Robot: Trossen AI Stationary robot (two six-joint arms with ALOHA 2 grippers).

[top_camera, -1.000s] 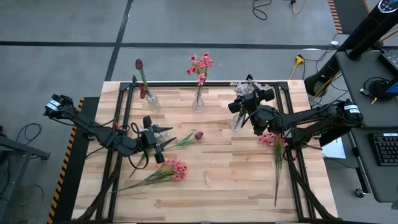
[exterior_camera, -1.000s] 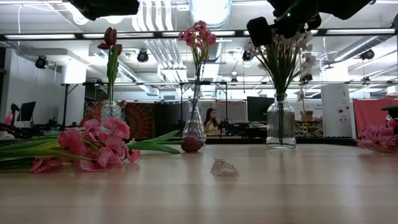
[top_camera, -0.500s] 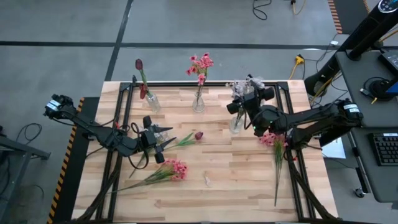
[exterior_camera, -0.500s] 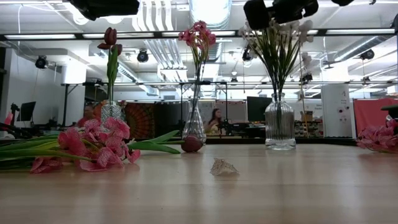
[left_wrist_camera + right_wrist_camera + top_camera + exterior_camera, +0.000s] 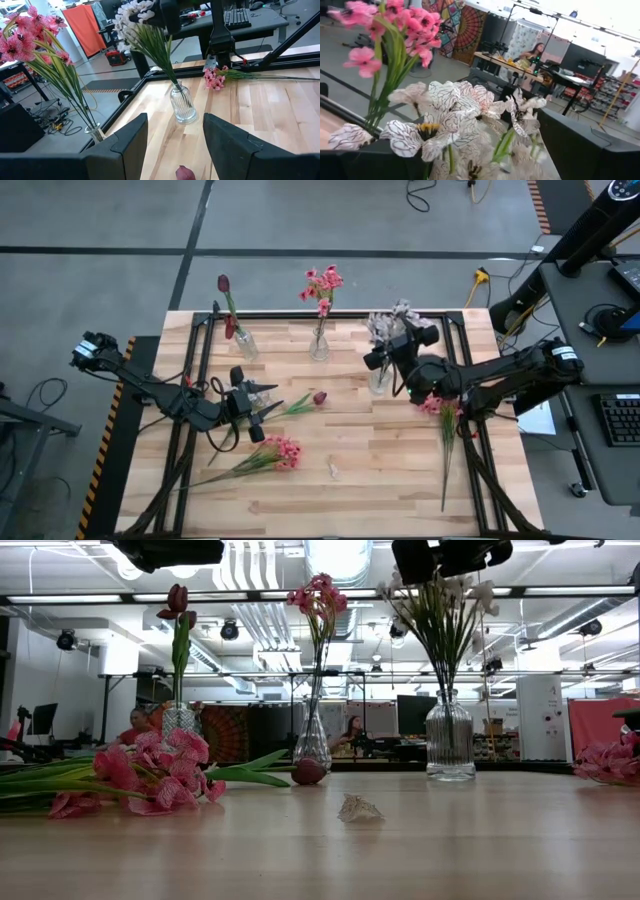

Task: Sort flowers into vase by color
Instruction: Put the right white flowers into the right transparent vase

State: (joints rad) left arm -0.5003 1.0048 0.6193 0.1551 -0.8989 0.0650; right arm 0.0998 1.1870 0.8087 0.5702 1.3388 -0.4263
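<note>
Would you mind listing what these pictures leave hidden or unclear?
- Right gripper, high view: its fingers are lost among the white flowers, so any contact is unclear.
- Low view: both arms are cut off by the top edge.
- Left gripper, left wrist view: the red tulip is cut by the bottom edge.
- Small scrap on the table: too small to identify.

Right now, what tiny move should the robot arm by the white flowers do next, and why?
Probably draw the right gripper back, away from the blooms. The white flowers already stand in the vase, its jaws look open around the blooms, and pink flowers lie on the table nearby.

Two dark, cabled arms (image 5: 160, 390), blocky black fingers (image 5: 125, 145)
</note>
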